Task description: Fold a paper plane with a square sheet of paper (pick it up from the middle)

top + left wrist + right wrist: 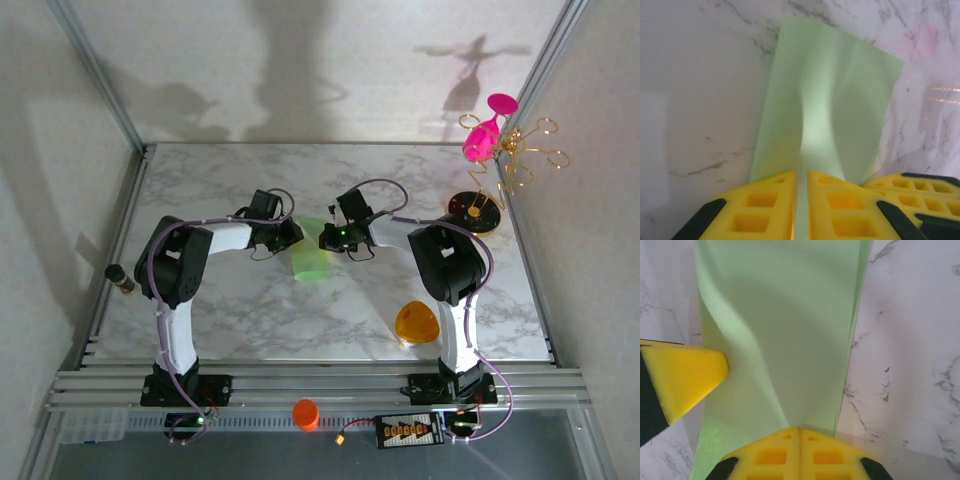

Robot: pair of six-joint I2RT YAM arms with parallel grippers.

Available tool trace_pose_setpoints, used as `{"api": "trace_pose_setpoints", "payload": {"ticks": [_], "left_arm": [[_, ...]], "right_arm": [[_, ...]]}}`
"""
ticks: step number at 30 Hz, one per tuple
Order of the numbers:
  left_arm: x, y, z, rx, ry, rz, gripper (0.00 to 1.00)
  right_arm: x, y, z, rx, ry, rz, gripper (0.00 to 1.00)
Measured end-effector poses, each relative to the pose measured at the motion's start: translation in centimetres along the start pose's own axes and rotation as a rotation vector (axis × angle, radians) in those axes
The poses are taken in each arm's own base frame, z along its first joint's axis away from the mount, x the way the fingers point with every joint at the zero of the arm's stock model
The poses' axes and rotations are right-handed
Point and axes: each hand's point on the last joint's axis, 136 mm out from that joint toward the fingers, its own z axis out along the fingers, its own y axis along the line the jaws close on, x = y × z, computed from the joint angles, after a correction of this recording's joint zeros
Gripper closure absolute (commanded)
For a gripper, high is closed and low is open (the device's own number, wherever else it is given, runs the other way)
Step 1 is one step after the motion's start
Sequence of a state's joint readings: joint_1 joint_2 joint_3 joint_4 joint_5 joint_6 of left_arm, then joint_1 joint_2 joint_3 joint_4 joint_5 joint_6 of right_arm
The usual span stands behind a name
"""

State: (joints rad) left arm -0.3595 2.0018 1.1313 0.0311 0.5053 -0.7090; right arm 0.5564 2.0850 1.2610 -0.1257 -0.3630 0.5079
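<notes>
Where the sheet sits: the square sheet of paper (pixel 312 262) is at mid-frame in the top view, just below the two gripper tips and over the marble table (pixel 230 320); I cannot tell whether its lower edge touches the marble.
Left gripper (pixel 801 172): yellow pads slightly apart at the near edge of the paper, with a sliver of green showing between them.
Right gripper (pixel 800 429): pads clamped on the sheet's edge, no gap visible; the left gripper's pad pokes in at the left of the right wrist view, against or just beside the paper.
Weight: judged next to nothing; a quick swing would flap it.
Stiffness: limp; it bellies into a soft ridge up the middle in the left wrist view and holds no shape of its own.
Fragility: creases and tears easily; the risk is the two grips pulling apart.
Surface: smooth, likely to slip unless the pads clamp flat.
Where to hold: by an edge, pads flat across it, grips close together; for a fresh pick, the middle, pinched up into a ridge.
Look: pale green, plain, matte, longer than wide; the right edge in the right wrist view shows a double line, so it is probably folded in half; no dart point yet.
</notes>
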Motion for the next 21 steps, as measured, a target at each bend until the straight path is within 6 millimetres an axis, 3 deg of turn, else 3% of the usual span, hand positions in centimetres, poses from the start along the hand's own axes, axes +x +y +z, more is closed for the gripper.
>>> {"api": "trace_pose_setpoints", "payload": {"ticks": [5, 10, 12, 17, 21], "left_arm": [[-0.9, 0.9, -0.6, 0.01, -0.03, -0.029, 0.86], [-4.2, 3.4, -2.5, -0.042, -0.123, -0.08, 0.86], [-5.0, 3.3, -3.3, -0.037, -0.149, -0.083, 0.86], [-4.3, -1.8, -4.0, 0.081, -0.189, -0.029, 0.87], [-2.4, -5.3, -2.9, 0.161, -0.168, 0.004, 0.86]], "right_arm": [[0.0, 0.0, 0.1, 0.001, -0.004, -0.005, 0.96], [0.0, -0.1, 0.1, 0.001, -0.006, -0.012, 0.96], [0.1, -0.1, 0.1, 0.0, -0.006, -0.014, 0.96], [0.1, -0.1, 0.2, -0.003, -0.01, -0.016, 0.96], [0.1, -0.1, 0.2, -0.006, -0.014, -0.018, 0.96]]}}
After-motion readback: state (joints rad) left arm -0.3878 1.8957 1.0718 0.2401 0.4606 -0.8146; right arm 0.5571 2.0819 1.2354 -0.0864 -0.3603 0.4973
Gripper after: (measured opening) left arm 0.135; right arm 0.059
